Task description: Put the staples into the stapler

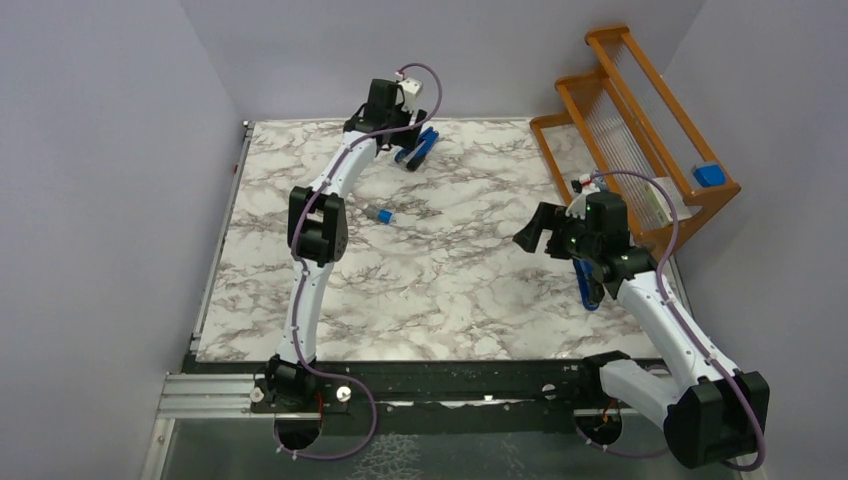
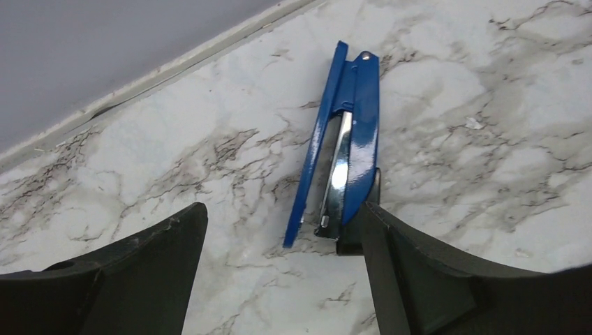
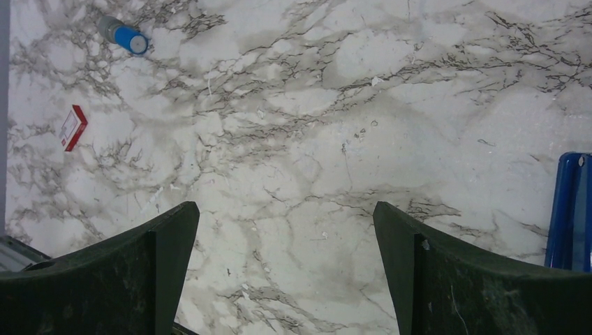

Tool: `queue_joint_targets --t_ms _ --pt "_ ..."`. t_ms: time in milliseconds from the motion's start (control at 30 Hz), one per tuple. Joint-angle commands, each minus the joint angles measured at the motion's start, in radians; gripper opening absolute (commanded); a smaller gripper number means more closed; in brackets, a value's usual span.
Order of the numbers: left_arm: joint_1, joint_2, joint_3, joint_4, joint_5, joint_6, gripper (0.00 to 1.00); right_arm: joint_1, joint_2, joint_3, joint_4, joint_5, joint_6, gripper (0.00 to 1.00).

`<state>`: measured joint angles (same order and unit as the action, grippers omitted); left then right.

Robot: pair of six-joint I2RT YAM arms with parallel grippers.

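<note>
A blue stapler point(image 2: 352, 132) lies hinged open on the marble table, its silvery staple channel showing. In the top view the stapler point(image 1: 420, 148) is at the far back. My left gripper point(image 2: 283, 216) is open just in front of it, and its right finger point(image 2: 412, 272) is close to the stapler's near end. The left gripper point(image 1: 400, 138) is mostly hidden under its wrist in the top view. A small white box with a red label, the staples point(image 3: 72, 128), lies flat at the left of the right wrist view. My right gripper point(image 3: 286, 209) is open and empty above bare marble point(image 1: 527, 236).
A small blue-capped cylinder point(image 1: 378, 214) lies mid-table and also shows in the right wrist view point(image 3: 124, 35). A blue object point(image 1: 588, 285) lies under the right arm. A wooden rack point(image 1: 640, 130) holding a blue item point(image 1: 709, 174) stands at the back right. Walls close the back and left.
</note>
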<state>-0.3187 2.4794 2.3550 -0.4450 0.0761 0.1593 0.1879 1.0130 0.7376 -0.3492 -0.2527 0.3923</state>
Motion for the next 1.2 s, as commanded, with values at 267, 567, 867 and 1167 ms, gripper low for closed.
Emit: queue_joint_targets --t_ms 267,567,867,1167 --pt "0.056 0.118 0.082 -0.025 0.177 0.001 0.69 -0.006 -0.013 -0.002 -0.047 -0.058 0.003 0.97" --pt "0.069 0.16 0.102 -0.003 0.133 -0.026 0.56 -0.005 -0.023 0.0 -0.071 -0.065 0.006 0.96" --pt "0.073 0.18 0.104 0.014 0.135 -0.027 0.51 -0.005 -0.021 0.006 -0.077 -0.074 0.016 0.95" --pt "0.072 0.2 0.082 0.014 0.154 -0.034 0.34 -0.006 -0.018 0.007 -0.074 -0.079 0.02 0.95"
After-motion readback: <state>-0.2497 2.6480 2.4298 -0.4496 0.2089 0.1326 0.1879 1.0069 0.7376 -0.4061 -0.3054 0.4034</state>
